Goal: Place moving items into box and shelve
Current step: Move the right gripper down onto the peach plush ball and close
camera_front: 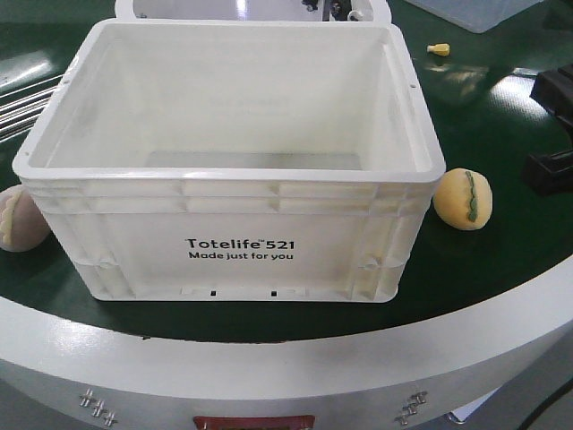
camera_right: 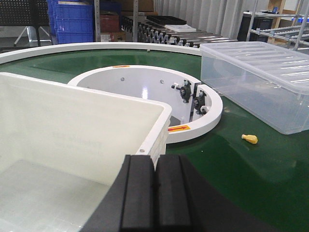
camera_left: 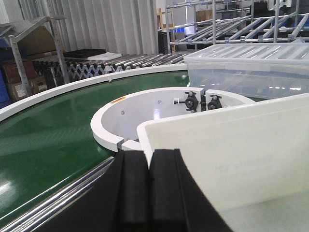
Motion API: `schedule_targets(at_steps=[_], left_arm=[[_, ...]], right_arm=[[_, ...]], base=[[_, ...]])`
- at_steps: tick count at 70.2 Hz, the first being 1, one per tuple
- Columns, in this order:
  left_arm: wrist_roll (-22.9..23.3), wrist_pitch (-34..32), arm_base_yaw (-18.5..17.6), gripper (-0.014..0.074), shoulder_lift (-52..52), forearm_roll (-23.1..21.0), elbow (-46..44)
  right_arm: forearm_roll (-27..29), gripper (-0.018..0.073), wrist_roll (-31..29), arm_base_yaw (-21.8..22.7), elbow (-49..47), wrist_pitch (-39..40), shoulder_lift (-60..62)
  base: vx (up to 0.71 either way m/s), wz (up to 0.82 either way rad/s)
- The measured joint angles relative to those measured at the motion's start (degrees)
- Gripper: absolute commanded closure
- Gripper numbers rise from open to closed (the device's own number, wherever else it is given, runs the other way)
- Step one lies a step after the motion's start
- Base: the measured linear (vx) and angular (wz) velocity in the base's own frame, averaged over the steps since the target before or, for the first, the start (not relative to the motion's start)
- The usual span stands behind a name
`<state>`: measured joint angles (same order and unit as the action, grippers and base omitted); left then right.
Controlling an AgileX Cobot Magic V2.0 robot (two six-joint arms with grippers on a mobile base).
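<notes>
An empty white Totelife box (camera_front: pixel 233 242) stands open on the green belt, in the middle of the front view. A yellow bun-shaped item with a green stripe (camera_front: pixel 463 199) lies on the belt by its right side. A cream, ridged item (camera_front: pixel 18 219) lies by its left side, cut off by the frame edge. A small yellow item (camera_front: pixel 439 49) lies further back on the right and also shows in the right wrist view (camera_right: pixel 249 139). My left gripper (camera_left: pixel 148 162) is shut and empty beside the box's left wall (camera_left: pixel 231 150). My right gripper (camera_right: pixel 155 166) is shut and empty beside the box's right wall (camera_right: pixel 72 125).
A clear plastic tub (camera_right: pixel 260 79) stands on the belt behind and to the right. The white inner ring of the curved conveyor (camera_right: pixel 145 87) is behind the box. Metal rods (camera_front: pixel 18 100) lie at the left. Black arm parts (camera_front: pixel 551 166) sit at the right edge. Roller racks (camera_left: pixel 241 24) stand beyond.
</notes>
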<state>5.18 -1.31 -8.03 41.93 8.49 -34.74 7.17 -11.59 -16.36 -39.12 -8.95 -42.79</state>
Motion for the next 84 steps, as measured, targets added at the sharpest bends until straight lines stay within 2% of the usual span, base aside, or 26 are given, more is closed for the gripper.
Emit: schedule_targets(at_steps=[9,16,22,30,37,47,61,69,75,84], left_arm=[[0.0,0.0,0.0,0.0562,0.0,0.0,0.0],[0.0,0.0,0.0,0.0482,0.0,0.0,0.0],[0.0,-0.1,0.0,0.0377,0.0,0.0,0.0],[0.0,-0.2,0.0,0.0205,0.0,0.0,0.0],[0.0,-0.2,0.0,0.0076,0.0,0.0,0.0],[0.0,-0.2,0.0,-0.0004,0.0,0.0,0.0],[0.0,0.1,0.3,0.0010,0.0,0.0,0.0],[0.0,2.7,3.0,0.0010,-0.7,0.0,0.0],[0.0,5.5,5.8,0.0010,-1.8,0.0,0.0],[0.0,8.2,9.9,0.0010,-4.3,0.0,0.0]], right_arm=[[0.0,0.0519,0.0,0.0,0.0,0.0,0.0],[0.0,0.0414,0.0,0.0,0.0,0.0,0.0],[-0.3,0.0264,0.0,0.0,0.0,0.0,0.0],[-0.4,0.0006,0.0,0.0,0.0,0.0,0.0],[-0.4,-0.0167,0.0,0.0,0.0,0.0,0.0],[-0.6,-0.0158,0.0,0.0,0.0,0.0,0.0],[-0.6,-0.0123,0.0,0.0,0.0,0.2,0.0],[-0.6,-0.0117,0.0,0.2,0.0,0.4,0.0],[-0.6,-0.0113,0.0,3.1,0.0,0.4,0.0],[-0.6,-0.0109,0.4,11.1,-0.1,-0.4,0.0]], base=[[0.00,0.00],[0.00,0.00],[0.00,0.00],[0.00,0.00],[0.00,0.00],[0.00,0.00],[0.00,0.00],[0.00,0.00],[0.00,0.00],[0.00,0.00]])
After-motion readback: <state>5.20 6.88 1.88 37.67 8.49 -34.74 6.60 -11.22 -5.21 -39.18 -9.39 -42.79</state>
